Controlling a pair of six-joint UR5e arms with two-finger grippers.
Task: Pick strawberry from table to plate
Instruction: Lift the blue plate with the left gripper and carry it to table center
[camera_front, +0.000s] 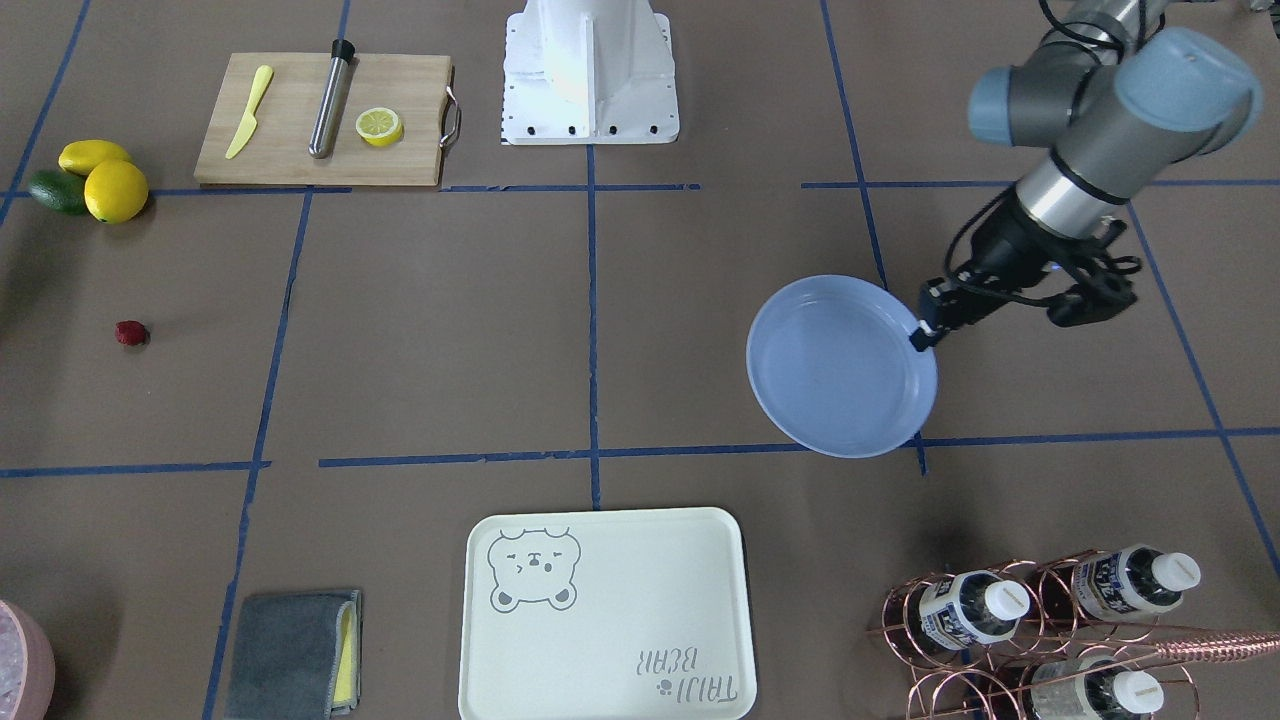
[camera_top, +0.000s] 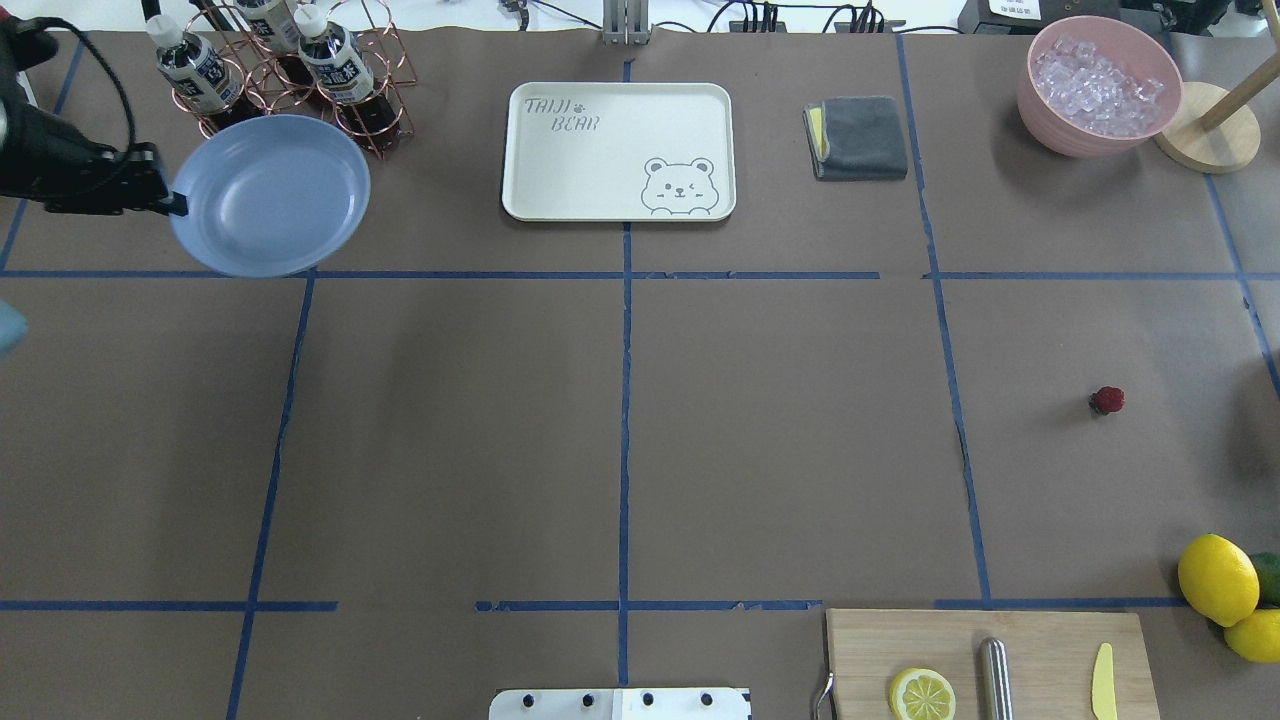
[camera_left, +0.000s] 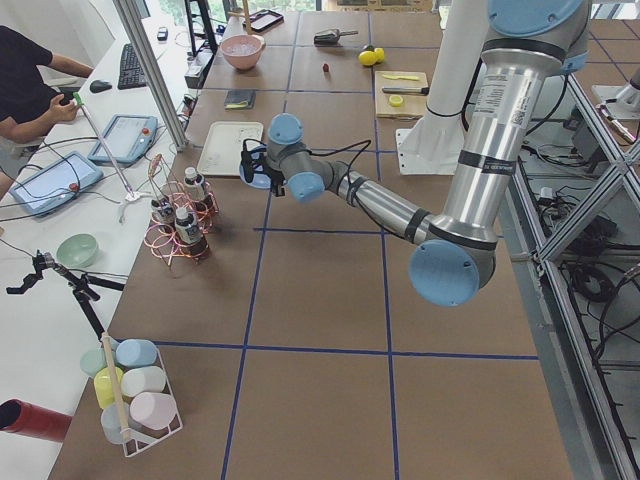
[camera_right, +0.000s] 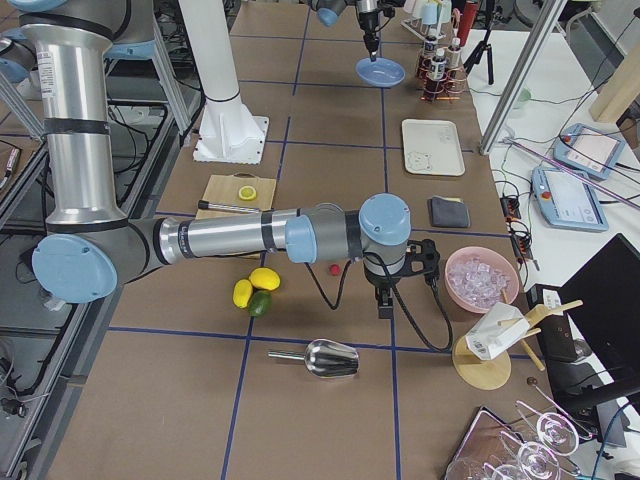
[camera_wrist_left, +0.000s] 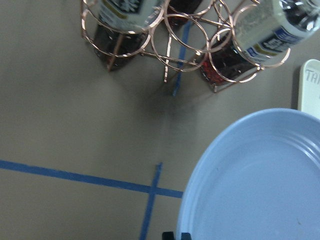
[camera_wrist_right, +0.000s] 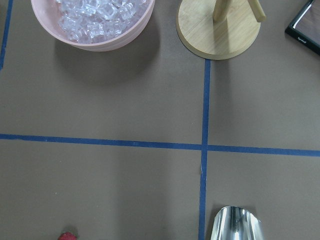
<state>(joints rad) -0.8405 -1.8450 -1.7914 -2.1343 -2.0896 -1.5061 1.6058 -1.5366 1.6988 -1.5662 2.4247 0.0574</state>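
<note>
The strawberry (camera_top: 1107, 400) is a tiny dark red berry lying alone on the brown table (camera_top: 620, 430), on my right side; it also shows at the left in the front-facing view (camera_front: 131, 333) and at the bottom edge of the right wrist view (camera_wrist_right: 67, 236). My left gripper (camera_top: 175, 205) is shut on the rim of the pale blue plate (camera_top: 270, 195), which it holds above the table beside the bottle rack. The plate (camera_wrist_left: 260, 180) fills the lower right of the left wrist view and has nothing in it. My right gripper (camera_right: 386, 300) hangs a little past the strawberry (camera_right: 334, 268); it is open.
A copper rack of bottles (camera_top: 280, 70) stands just behind the plate. The cream bear tray (camera_top: 620, 150), a grey cloth (camera_top: 860, 138) and a pink bowl of ice (camera_top: 1100, 85) line the far edge. Lemons (camera_top: 1217, 578), a cutting board (camera_top: 990, 650) and a metal scoop (camera_wrist_right: 237, 225) lie near the strawberry's side.
</note>
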